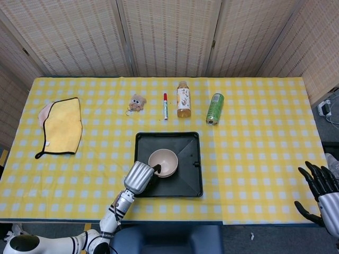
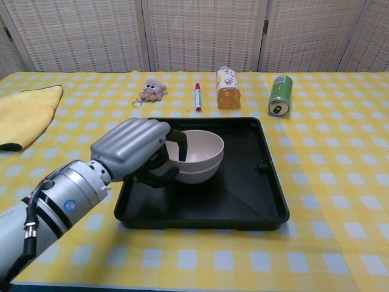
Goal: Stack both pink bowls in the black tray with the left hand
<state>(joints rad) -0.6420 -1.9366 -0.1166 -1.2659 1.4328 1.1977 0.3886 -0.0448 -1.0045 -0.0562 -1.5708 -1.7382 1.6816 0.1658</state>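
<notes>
Left hand (image 2: 137,146): fingers curled over the rim of the top pink bowl (image 2: 197,148), letting go of it.
Black tray (image 2: 267,210): right half bare.
Right hand (image 1: 320,188): only the head view shows it, lower right, fingers spread, holding nothing.

left hand (image 2: 137,149) at left wall of black tray (image 2: 255,210), fingers on rim of stacked pink bowls (image 2: 197,157). right of hand, past bowls: bare tray floor, raised rim all round. ahead of hand, beyond tray: plush toy (image 2: 152,89), marker (image 2: 197,95), bottle (image 2: 227,88), can (image 2: 279,95) in row. far left: yellow cloth (image 2: 24,112). between: bare table (image 2: 340,158). right hand (image 1: 322,190) well apart, off table edge.
</notes>
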